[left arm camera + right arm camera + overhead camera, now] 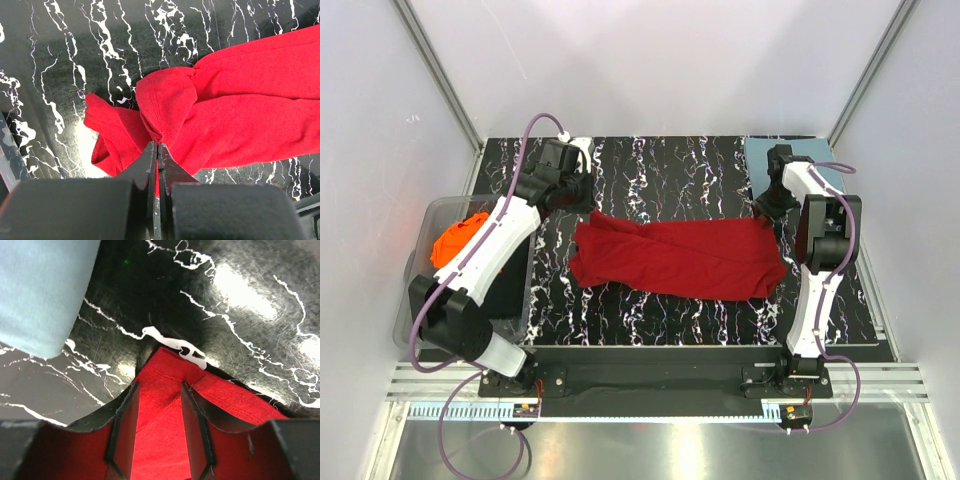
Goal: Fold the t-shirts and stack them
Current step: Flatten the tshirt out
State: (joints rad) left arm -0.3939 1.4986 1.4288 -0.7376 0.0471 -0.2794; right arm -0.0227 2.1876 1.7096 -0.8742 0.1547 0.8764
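The deep red t-shirt [680, 258] lies stretched left to right on the black marbled table. My left gripper [584, 198] is over its far left corner and is shut on a pinch of red cloth [165, 105], which bunches up at the fingertips. My right gripper [772, 212] is over the shirt's far right corner. Its jaws stand apart with the red corner [165, 370] lying between them. The folded teal-blue t-shirt [760, 152] lies at the far right corner and also shows in the right wrist view [40, 290]. The orange t-shirt [455, 240] lies crumpled in a bin.
A clear plastic bin [425, 300] stands at the table's left edge, under my left arm. White walls and metal frame posts close in the back and sides. The table's front edge [700, 345] runs just beyond the arm bases.
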